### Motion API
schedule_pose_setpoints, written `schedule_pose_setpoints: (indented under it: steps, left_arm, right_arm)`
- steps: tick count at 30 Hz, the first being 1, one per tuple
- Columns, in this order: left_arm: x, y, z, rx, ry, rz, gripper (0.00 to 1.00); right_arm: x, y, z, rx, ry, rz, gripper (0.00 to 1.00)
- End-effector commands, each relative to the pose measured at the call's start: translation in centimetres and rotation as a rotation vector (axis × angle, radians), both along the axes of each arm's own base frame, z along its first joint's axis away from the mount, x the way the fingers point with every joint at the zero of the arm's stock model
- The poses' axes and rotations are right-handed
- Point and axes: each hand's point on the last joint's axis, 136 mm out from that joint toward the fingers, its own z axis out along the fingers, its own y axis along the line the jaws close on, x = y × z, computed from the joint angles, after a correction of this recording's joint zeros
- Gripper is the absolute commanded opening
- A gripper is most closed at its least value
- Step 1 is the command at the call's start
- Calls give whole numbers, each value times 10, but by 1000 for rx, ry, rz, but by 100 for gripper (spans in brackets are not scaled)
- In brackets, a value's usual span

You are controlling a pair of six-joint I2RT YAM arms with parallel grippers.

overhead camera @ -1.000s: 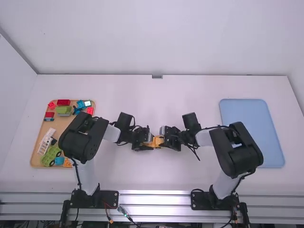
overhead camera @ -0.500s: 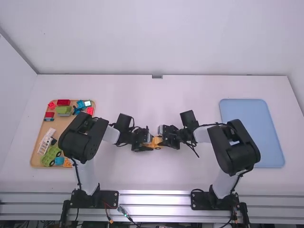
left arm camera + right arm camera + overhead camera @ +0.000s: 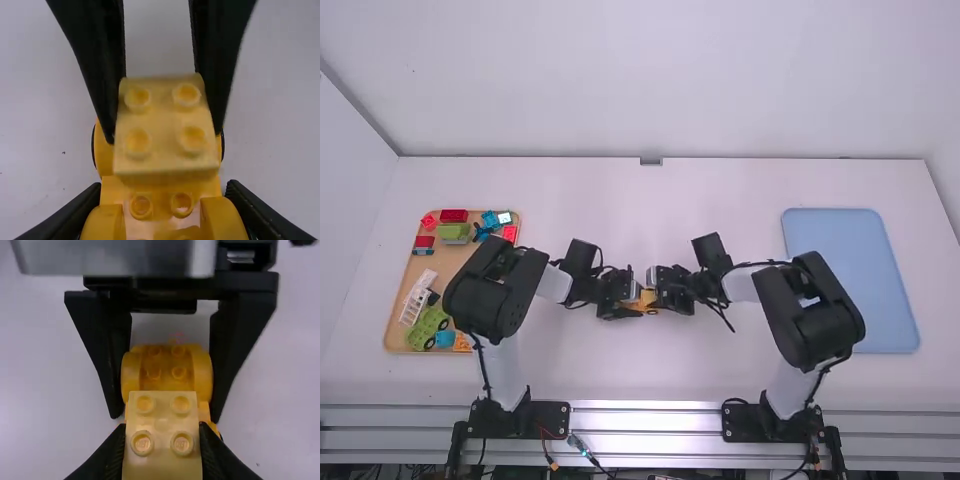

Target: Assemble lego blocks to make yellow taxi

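High view: right end effector [image 3: 652, 290] moved slightly left, closing in on left end effector [image 3: 637, 301], near centre frame. Yellow wheeled base [image 3: 633, 305] sits between them, just above the table [image 3: 650, 370] or on it; can't tell. White tabletop, pale wall [image 3: 660, 80] behind, metal rail [image 3: 645, 415] along the bottom. Wooden tray [image 3: 395, 322] with coloured pieces [image 3: 451, 231] and white ladder [image 3: 417, 297], left of frame; blue mat [image 3: 850, 280], right.

Left wrist view: left end effector closed on the base, lower centre. Four-studded yellow block [image 3: 164, 121] mid-frame, gripped by right end effector. Base studs exposed nearby.

Right wrist view: right end effector closed on the block, bottom centre; base beyond. Taxi looks partly built: chassis has wheels; seating this block likely remains, maybe more after.
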Motion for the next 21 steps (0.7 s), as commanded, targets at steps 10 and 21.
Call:
schedule_pose_setpoints:
  steps: [10,21]
  left_arm:
    - [-8,3,-9,7,24,-8,58]
    - [-8,3,-9,7,24,-8,58]
  right_arm:
    - [13,-10,-12,-65,30,-90,16]
    - [12,-16,-21,-121,35,-107,16]
